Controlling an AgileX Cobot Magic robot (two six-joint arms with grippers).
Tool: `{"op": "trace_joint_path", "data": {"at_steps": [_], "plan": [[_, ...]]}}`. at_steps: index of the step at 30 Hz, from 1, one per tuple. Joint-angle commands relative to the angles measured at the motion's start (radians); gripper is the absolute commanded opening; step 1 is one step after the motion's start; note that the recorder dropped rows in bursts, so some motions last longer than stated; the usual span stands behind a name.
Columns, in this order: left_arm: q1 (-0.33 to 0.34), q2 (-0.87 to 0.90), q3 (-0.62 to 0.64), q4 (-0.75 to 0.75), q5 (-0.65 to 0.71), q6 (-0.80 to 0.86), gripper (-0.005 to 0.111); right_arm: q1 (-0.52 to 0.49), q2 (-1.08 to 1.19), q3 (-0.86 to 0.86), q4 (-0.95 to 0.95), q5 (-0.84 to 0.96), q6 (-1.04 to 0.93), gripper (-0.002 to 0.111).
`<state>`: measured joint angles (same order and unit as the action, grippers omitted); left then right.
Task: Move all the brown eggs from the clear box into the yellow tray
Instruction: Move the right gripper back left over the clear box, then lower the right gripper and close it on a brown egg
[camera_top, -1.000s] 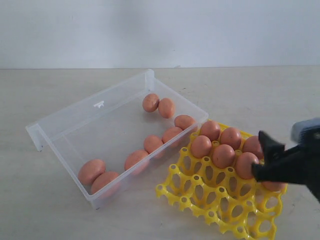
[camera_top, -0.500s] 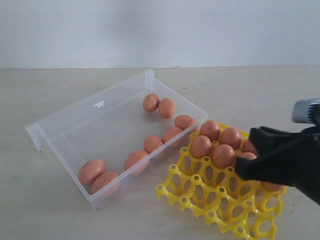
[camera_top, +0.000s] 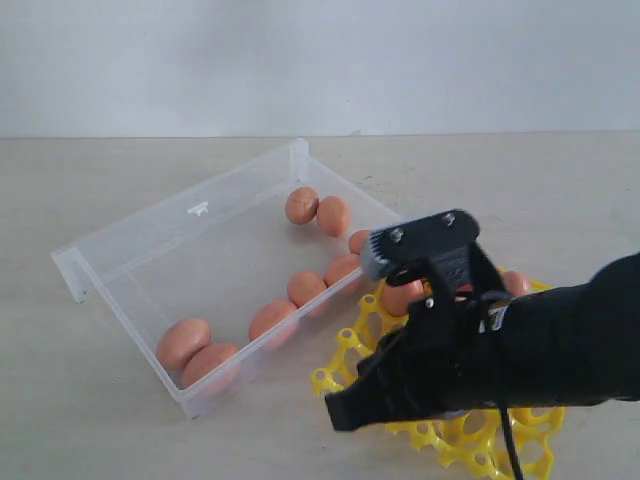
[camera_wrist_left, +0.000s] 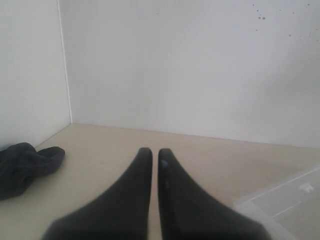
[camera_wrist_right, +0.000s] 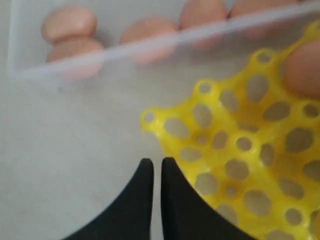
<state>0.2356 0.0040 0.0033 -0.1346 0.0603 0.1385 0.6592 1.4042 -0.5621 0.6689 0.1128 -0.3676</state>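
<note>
Blk arm (camera_top: 560, 330), cable (camera_top: 508, 442), tapered R pincer (camera_wrist_right: 157, 162)

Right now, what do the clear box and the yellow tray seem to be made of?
Clear box: likely transparent plastic, glossy; the brown eggs show through its wall. Yellow tray: probably moulded plastic, smooth and bright, an open lattice of round cups.

Pinkish-brown eggs (camera_top: 183, 342), colourless clear box (camera_top: 130, 235), bright yellow tray (camera_wrist_right: 220, 127), black left gripper (camera_wrist_left: 151, 151), black right gripper (camera_wrist_right: 156, 162), beige table (camera_top: 90, 420), white wall (camera_top: 300, 60).
</note>
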Motion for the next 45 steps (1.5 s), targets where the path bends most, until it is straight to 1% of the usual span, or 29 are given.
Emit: {"op": "trace_joint_path", "data": {"at_steps": [1,4,6,9,11,12,13,14,15,16,18,19,20,23,25,27,28,29,30,31,32,33,34,36,37,39,42,43,45], "plan": [[-0.001,-0.004,-0.003,0.0,-0.007,0.002,0.004,0.0,0.072,-0.04,-0.001,0.078,-0.049,0.0],[-0.001,-0.004,-0.003,0.0,-0.007,0.002,0.004,0.0,0.072,-0.043,-0.001,-0.035,-0.102,0.0],[-0.001,-0.004,-0.003,0.0,-0.007,0.002,0.004,0.0,0.072,-0.065,-0.001,-0.073,-0.156,0.0],[-0.001,-0.004,-0.003,0.0,-0.009,0.002,0.004,0.0,0.072,-0.146,-0.001,-0.086,-0.243,0.0],[-0.001,-0.004,-0.003,0.0,-0.009,0.002,0.004,0.0,0.081,-0.228,0.002,-0.099,-0.232,0.0],[-0.001,-0.004,-0.003,0.0,-0.009,0.002,0.004,-0.02,0.119,-0.341,0.009,-0.041,-0.16,0.0],[-0.001,-0.004,-0.003,0.0,-0.009,0.002,0.004,-0.035,0.154,-0.413,0.009,0.018,-0.141,0.0],[-0.001,-0.004,-0.003,0.0,-0.009,0.002,0.004,-0.079,0.256,-0.573,0.005,0.202,-0.135,0.0],[-0.001,-0.004,-0.003,0.0,-0.009,0.002,0.004,-0.095,0.301,-0.636,0.0,0.268,-0.141,0.0],[-0.001,-0.004,-0.003,0.0,-0.009,0.002,0.004,-0.104,0.403,-0.775,-0.026,0.396,-0.161,0.0],[-0.001,-0.004,-0.003,0.0,-0.009,0.002,0.004,-0.092,0.51,-0.9,-0.024,0.51,-0.213,0.0],[-0.001,-0.004,-0.003,0.0,-0.009,0.002,0.004,-0.087,0.534,-0.931,-0.022,0.548,-0.226,0.0],[-0.001,-0.004,-0.003,0.0,-0.009,0.002,0.004,-0.065,0.584,-0.974,-0.047,0.637,-0.268,0.0],[-0.001,-0.004,-0.003,0.0,-0.009,0.002,0.004,-0.032,0.654,-0.99,-0.115,0.661,-0.262,0.001],[-0.001,-0.004,-0.003,0.0,-0.007,0.002,0.004,-0.027,0.665,-0.99,-0.12,0.683,-0.289,0.011],[-0.001,-0.004,-0.003,0.0,-0.007,0.002,0.004,-0.011,0.673,-0.99,-0.155,0.713,-0.398,0.034],[-0.001,-0.004,-0.003,0.0,-0.007,0.002,0.004,-0.002,0.673,-0.99,-0.189,0.72,-0.454,0.052],[-0.001,-0.004,-0.003,0.0,-0.007,0.002,0.004,0.003,0.673,-0.992,-0.222,0.71,-0.488,0.064],[-0.001,-0.004,-0.003,0.0,-0.007,0.002,0.004,0.011,0.675,-0.996,-0.269,0.691,-0.503,0.074],[-0.001,-0.004,-0.003,0.0,-0.007,0.002,0.004,0.02,0.675,-0.996,-0.291,0.675,-0.525,0.078],[-0.001,-0.004,-0.003,0.0,-0.007,0.002,0.004,0.039,0.675,-0.996,-0.341,0.616,-0.61,0.078],[-0.001,-0.004,-0.003,0.0,-0.007,0.002,0.004,0.047,0.675,-0.996,-0.35,0.597,-0.644,0.078],[-0.001,-0.004,-0.003,0.0,-0.007,0.002,0.004,0.066,0.675,-0.996,-0.363,0.532,-0.722,0.078],[-0.001,-0.004,-0.003,0.0,-0.007,0.002,0.004,0.088,0.677,-0.996,-0.359,0.452,-0.771,0.078],[-0.001,-0.004,-0.003,0.0,-0.007,0.002,0.004,0.097,0.677,-0.996,-0.338,0.401,-0.759,0.078],[-0.001,-0.004,-0.003,0.0,-0.007,0.002,0.004,0.099,0.677,-0.996,-0.286,0.388,-0.676,0.078],[-0.001,-0.004,-0.003,0.0,-0.009,0.002,0.004,0.099,0.677,-0.996,-0.328,0.392,-0.594,0.078],[-0.001,-0.004,-0.003,0.0,-0.009,0.002,0.004,0.099,0.678,-0.996,-0.373,0.387,-0.565,0.075],[-0.001,-0.004,-0.003,0.0,-0.009,0.002,0.004,0.099,0.683,-0.996,-0.434,0.367,-0.512,0.066]]}}
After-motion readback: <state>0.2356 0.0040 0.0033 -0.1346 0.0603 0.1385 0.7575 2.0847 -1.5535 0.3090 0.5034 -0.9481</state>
